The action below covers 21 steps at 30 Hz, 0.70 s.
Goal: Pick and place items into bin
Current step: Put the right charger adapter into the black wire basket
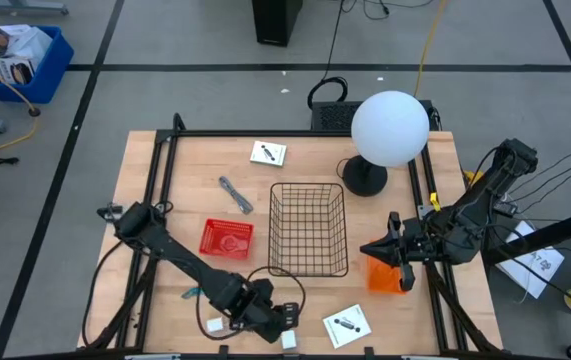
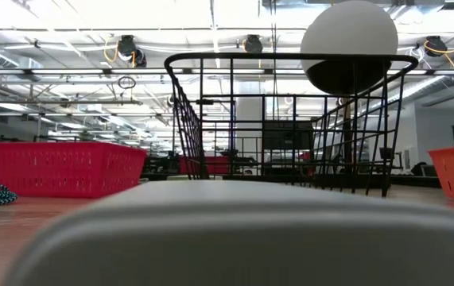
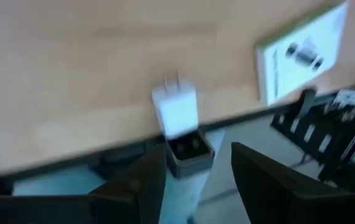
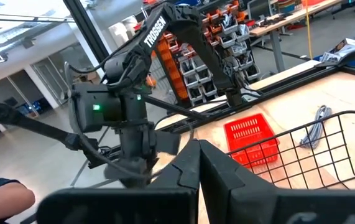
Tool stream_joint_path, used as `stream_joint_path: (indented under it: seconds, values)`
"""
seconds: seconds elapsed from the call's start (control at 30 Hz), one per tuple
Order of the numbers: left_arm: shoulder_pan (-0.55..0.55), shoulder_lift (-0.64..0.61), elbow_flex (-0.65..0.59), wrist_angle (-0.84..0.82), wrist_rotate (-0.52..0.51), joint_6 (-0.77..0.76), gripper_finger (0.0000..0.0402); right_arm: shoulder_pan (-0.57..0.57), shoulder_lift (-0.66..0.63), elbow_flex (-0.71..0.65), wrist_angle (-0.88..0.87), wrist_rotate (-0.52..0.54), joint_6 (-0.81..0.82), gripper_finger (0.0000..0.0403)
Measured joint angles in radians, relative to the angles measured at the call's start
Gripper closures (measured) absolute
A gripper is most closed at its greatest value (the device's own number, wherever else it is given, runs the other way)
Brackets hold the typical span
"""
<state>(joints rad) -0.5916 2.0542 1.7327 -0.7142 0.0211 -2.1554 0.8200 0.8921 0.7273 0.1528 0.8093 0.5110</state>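
My left gripper point(image 1: 283, 318) point(image 3: 197, 154) is open near the table's near edge. Just ahead of its fingers a small white block with two prongs point(image 3: 176, 109) point(image 1: 288, 340) lies at that edge, untouched. A second white block point(image 1: 213, 325) lies to its left and a slim teal tool point(image 1: 190, 293) farther left. One white card point(image 1: 345, 323) point(image 3: 304, 53) lies to the right of the gripper and another point(image 1: 267, 153) near the far edge. The grey bent piece point(image 1: 235, 195) lies left of the black wire bin point(image 1: 308, 228). My right gripper point(image 1: 367, 249) point(image 4: 196, 163) waits shut, right of the bin.
A red plastic basket point(image 1: 226, 238) stands left of the wire bin and an orange container point(image 1: 389, 275) right of it. A white globe lamp point(image 1: 389, 128) stands at the far right. In the low view a blurred pale thing point(image 2: 234, 230) fills the foreground.
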Motion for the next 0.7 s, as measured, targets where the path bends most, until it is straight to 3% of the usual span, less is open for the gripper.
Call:
stream_joint_path:
  seconds: [0.1, 0.4, 0.5, 0.63, 0.7]
  values:
    - [0.000, 0.042, 0.018, -0.051, 0.057, -0.039, 0.0215, 0.000, 0.000, 0.000, 0.000, 0.000, 0.000, 0.0403]
    - [0.004, 0.091, 0.027, -0.026, 0.036, -0.059, 0.0215, 0.000, 0.000, 0.000, 0.000, 0.000, 0.000, 0.0403]
    - [0.004, 0.088, 0.027, -0.006, -0.025, -0.045, 0.0215, 0.000, 0.000, 0.000, 0.000, 0.000, 0.000, 0.0403]
    - [0.018, 0.088, 0.027, 0.039, 0.031, 0.030, 0.0215, 0.000, 0.000, 0.000, 0.000, 0.000, 0.000, 0.0403]
    - [0.023, 0.088, 0.027, 0.035, 0.003, 0.059, 0.0215, 0.000, 0.000, 0.000, 0.000, 0.000, 0.000, 0.0403]
